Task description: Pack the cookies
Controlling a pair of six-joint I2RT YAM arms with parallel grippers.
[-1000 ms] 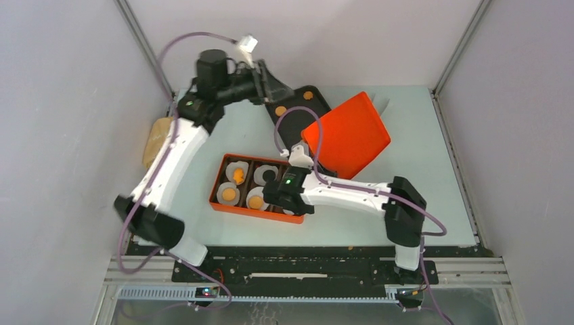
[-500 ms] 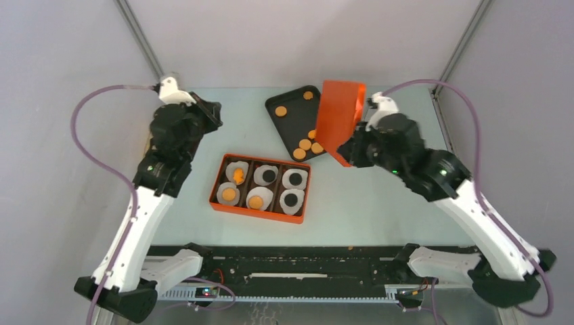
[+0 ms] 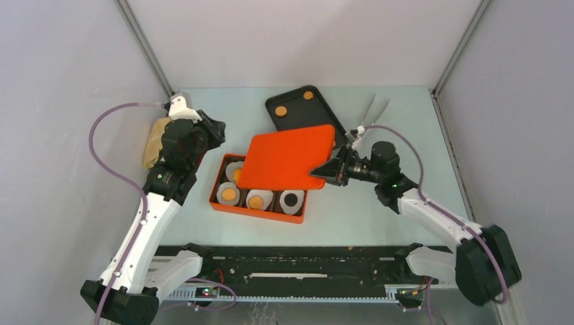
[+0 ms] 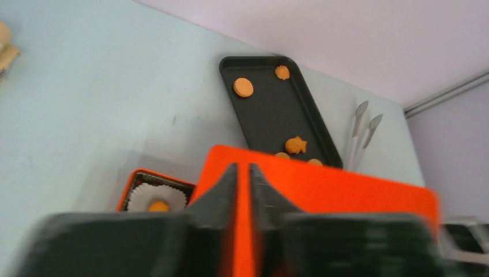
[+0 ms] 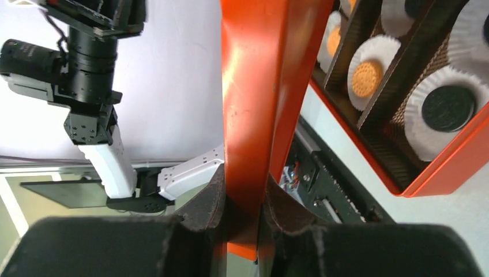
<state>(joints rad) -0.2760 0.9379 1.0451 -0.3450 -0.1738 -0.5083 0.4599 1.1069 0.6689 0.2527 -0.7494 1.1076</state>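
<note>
The right gripper [image 3: 325, 173] is clenched on the right edge of the orange lid [image 3: 288, 156]; in the right wrist view its two fingers [image 5: 210, 199] press this edge from both sides. The lid hangs over the far row of the orange box [image 3: 259, 210] and also covers the near end of the black tray [image 3: 298, 118]. About half of the cookies [image 3: 255, 202] lie in the box, each one in a white paper liner [image 3: 264, 198]. In the near row there are two round orange ones and one dark one [image 3: 292, 200], all to the left of the right gripper and lower than the lid. One more orange cookie [image 3: 237, 175] shows at the left end of the far row, and the rest of that row is hidden under the lid. Two round cookies [image 3: 281, 110] remain on the far part of the tray, and the left wrist view shows a fish-shaped one [image 4: 296, 145] just beside the lid's edge. The left gripper [image 4: 242, 182] is above the desk [image 3: 406, 122] near the far left corner of the box, apart from the lid. Its fingers are almost together with only a thin slit, and it seems that nothing is between them, though the view is blurred. Metal tongs [image 3: 369, 112] lie to the right of the tray, and a beige object [image 3: 154, 139] sits at the left edge of the desk.
</note>
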